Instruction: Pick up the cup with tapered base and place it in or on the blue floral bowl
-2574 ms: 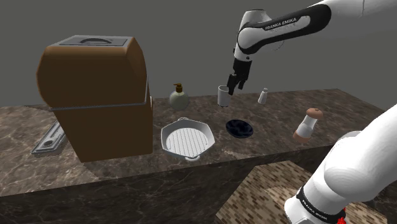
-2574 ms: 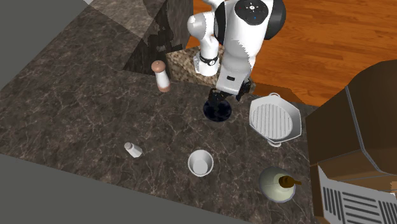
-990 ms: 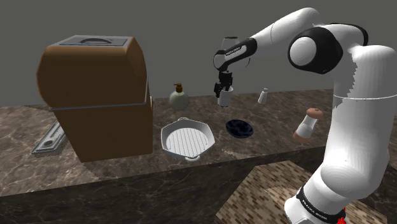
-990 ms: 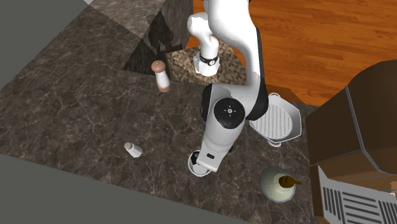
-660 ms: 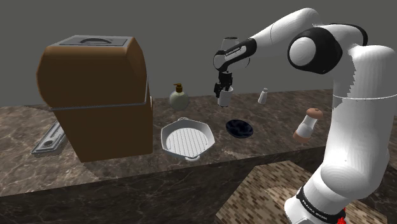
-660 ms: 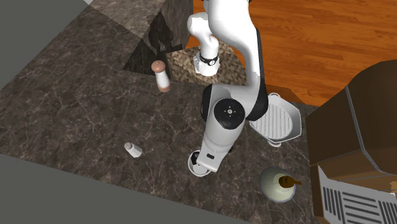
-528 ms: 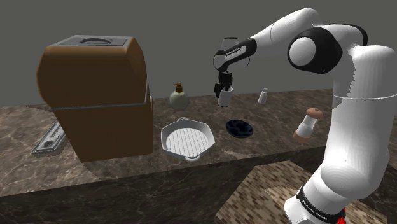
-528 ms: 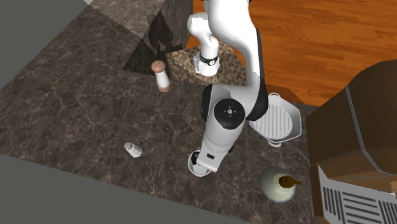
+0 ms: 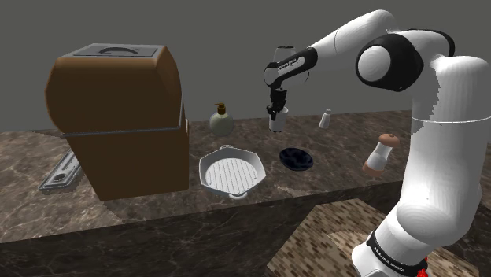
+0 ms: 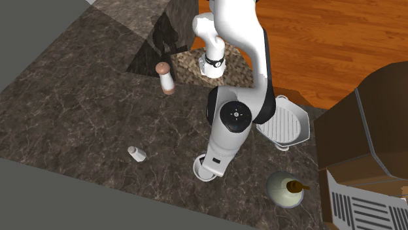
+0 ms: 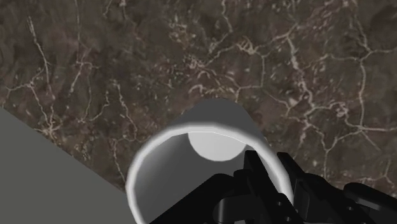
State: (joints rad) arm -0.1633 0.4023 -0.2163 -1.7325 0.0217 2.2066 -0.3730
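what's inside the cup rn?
Cup: pale bare floor visible, nothing lying on it. One finger of the gripper sits inside the rim; the gripper hides the interior beneath it.

Grill pan (image 9: 230, 171) sat on marble counter (image 9: 338, 177); brown box (image 9: 118, 118) just beside it (shoulder view's left), soap bottle (image 9: 220, 120) behind, pepper mill (image 9: 380, 153) well apart.

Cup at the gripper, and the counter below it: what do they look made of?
The cup is plain pale grey, smooth and matt, with no pattern or gloss. It could be ceramic or plastic; the look leaves that open. The counter looks like dark brown marble or a similar stone, going by the pale branching veins across it.
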